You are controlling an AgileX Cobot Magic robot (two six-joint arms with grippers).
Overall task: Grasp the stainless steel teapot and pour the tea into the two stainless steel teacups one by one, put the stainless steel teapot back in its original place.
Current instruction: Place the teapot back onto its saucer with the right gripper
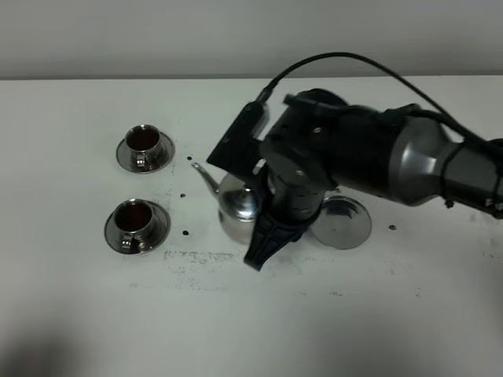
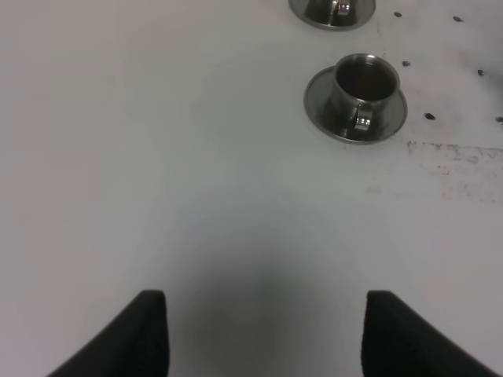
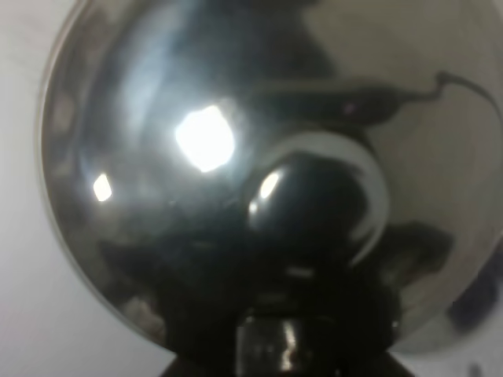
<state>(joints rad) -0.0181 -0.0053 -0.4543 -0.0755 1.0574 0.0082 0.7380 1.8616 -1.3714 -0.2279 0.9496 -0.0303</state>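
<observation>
The stainless steel teapot (image 1: 238, 209) is upright at the table's middle, its spout (image 1: 203, 175) pointing left toward the cups. My right gripper (image 1: 264, 245) reaches across and is shut at the teapot's right side; the handle is hidden under it. The right wrist view is filled by the teapot's shiny top (image 3: 196, 141) and dark knob (image 3: 308, 206). The round steel tray (image 1: 343, 222) lies bare just right of the teapot. Two steel teacups on saucers, far (image 1: 145, 146) and near (image 1: 136, 224), hold dark tea. My left gripper (image 2: 263, 338) is open and empty over bare table, short of the near cup (image 2: 360, 93).
The white table (image 1: 330, 330) carries small dark spots and a smudged patch (image 1: 189, 258) between the cups and the teapot. The right arm's bulk and cable (image 1: 377, 157) hang over the table's right half. The far cup's saucer (image 2: 330, 9) shows at the left wrist view's edge.
</observation>
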